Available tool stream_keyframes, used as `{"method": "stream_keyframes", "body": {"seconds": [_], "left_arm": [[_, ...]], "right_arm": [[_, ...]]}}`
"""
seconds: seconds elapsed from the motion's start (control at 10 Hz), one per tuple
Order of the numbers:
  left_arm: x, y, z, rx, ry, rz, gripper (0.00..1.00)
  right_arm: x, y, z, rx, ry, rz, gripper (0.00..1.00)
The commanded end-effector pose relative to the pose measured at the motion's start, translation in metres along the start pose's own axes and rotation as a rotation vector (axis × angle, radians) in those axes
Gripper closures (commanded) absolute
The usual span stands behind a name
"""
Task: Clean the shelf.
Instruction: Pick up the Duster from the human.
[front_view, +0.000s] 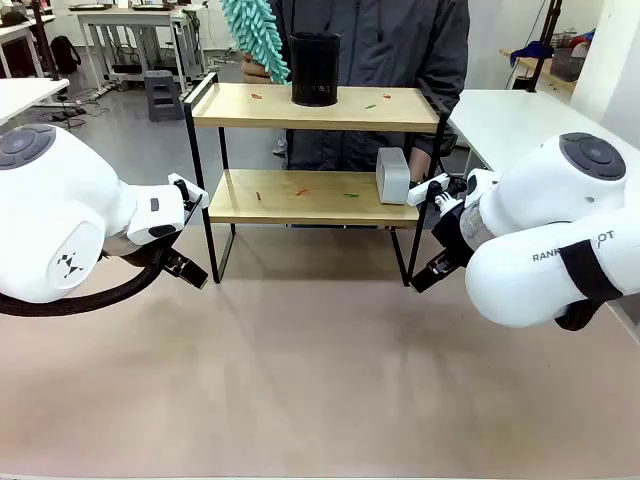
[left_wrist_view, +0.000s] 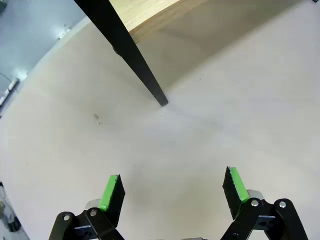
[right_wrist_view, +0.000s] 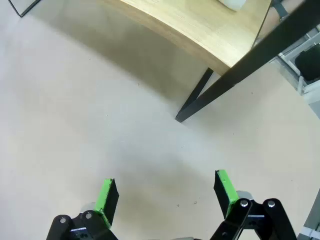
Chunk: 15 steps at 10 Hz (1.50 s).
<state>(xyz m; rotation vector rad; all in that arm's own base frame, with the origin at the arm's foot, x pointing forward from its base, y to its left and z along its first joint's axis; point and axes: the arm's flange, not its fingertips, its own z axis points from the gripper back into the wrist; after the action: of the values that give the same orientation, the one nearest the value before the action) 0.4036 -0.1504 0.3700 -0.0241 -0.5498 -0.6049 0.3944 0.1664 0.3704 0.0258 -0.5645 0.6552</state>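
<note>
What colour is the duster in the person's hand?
The duster is teal; front view shows it best.

I'm watching the shelf (front_view: 240, 208) standing upright at the far middle of the table (front_view: 300, 380). It has two light wooden boards, one above the other, on a thin black metal frame. Small red and green scraps (front_view: 300, 191) are lying scattered on both boards. Through my wrist cameras I'm seeing its front legs (left_wrist_view: 135, 60) resting on the tabletop.

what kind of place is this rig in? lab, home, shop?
Most likely a robotics lab or workshop: white worktables and a step stool stand behind the person, and the shelf sits on a table between the left arm and right arm.
</note>
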Motion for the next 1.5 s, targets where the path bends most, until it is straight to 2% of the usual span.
{"method": "stream_keyframes", "body": {"seconds": [0.0,0.9,1.0,1.1,1.2,1.3,1.4], "left_arm": [[0.0,0.0,0.0,0.0,0.0,0.0,0.0],[0.0,0.0,0.0,0.0,0.0,0.001,0.0],[0.013,0.003,0.054,-0.117,-0.071,0.026,0.0],[0.014,0.02,0.112,-0.162,-0.019,0.166,0.0],[-0.009,0.057,0.168,-0.208,-0.106,0.269,0.0],[-0.04,0.091,0.191,-0.301,-0.176,0.372,0.0],[-0.078,0.123,0.2,-0.418,-0.247,0.478,0.0]], "right_arm": [[0.0,0.0,0.0,0.0,0.0,0.0,0.0],[0.0,0.0,0.0,0.0,0.0,0.001,0.0],[0.006,-0.003,0.064,0.039,0.012,-0.074,0.0],[0.0,-0.021,0.143,0.115,-0.048,-0.347,0.0],[-0.046,-0.059,0.224,0.22,-0.184,-0.549,0.0],[-0.094,-0.098,0.252,0.378,-0.261,-0.7,0.0],[-0.147,-0.132,0.251,0.544,-0.335,-0.869,0.0]]}}
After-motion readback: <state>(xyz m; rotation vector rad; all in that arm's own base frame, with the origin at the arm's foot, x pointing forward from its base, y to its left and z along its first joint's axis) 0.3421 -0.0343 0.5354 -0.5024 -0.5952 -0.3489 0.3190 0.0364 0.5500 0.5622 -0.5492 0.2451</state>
